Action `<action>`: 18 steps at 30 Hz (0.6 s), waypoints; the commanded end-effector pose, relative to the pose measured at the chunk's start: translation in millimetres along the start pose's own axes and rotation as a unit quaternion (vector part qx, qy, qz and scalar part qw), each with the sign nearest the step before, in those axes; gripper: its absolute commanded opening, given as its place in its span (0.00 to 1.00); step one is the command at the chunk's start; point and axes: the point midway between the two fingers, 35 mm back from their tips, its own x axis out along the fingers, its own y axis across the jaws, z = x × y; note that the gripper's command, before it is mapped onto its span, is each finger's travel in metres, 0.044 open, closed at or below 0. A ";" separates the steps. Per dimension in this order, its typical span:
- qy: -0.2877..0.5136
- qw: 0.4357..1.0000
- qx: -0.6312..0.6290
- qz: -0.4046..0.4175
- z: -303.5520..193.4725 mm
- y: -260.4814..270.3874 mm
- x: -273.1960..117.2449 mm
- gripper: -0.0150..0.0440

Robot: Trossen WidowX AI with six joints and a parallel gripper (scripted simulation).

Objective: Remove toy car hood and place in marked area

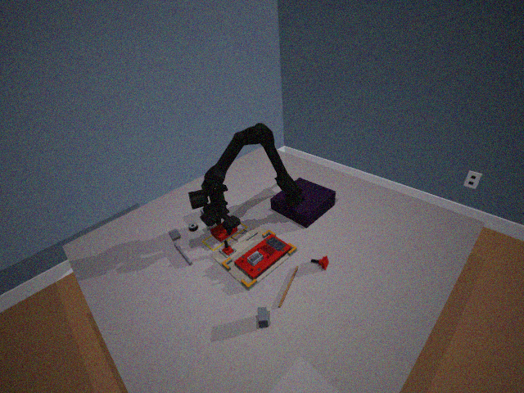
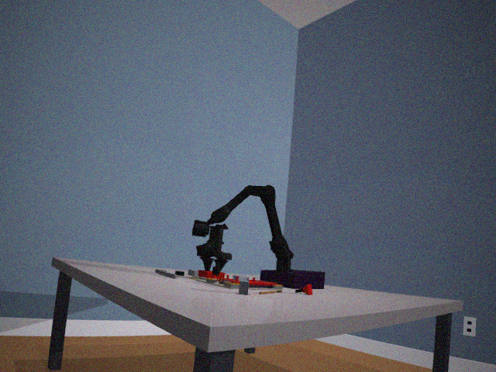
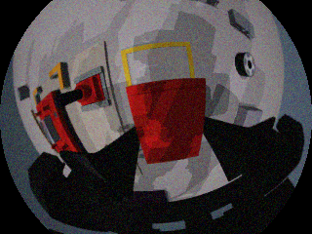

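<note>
The red hood [image 1: 219,232] [image 2: 204,273] [image 3: 171,109] is between the fingers of my gripper [image 1: 223,230] [image 2: 212,273] [image 3: 170,124], which is shut on it. The hood is low over the table, level with the yellow outline of the marked area [image 1: 207,245] [image 3: 156,46]; part of that outline shows beyond the hood in the wrist view, and the rest is hidden. I cannot tell whether the hood touches the table. The red toy car [image 1: 262,261] [image 2: 264,283] lies beside the area, on a pale board with orange corner pieces.
A small red part with a black stem [image 1: 228,250] [image 3: 90,90] stands on the board close to the gripper. A wheel [image 1: 192,227] [image 3: 249,64], a grey block [image 1: 173,234] and a grey rod [image 1: 182,255] lie on the far side. A pencil [image 1: 288,286] lies before the car.
</note>
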 end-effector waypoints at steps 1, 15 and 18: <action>-0.001 1.000 -0.002 0.001 0.1 0.4 2.2 0.25; 0.000 1.000 -0.002 0.001 0.0 0.6 9.1 0.25; 0.000 1.000 -0.002 0.001 -0.1 0.6 10.6 0.25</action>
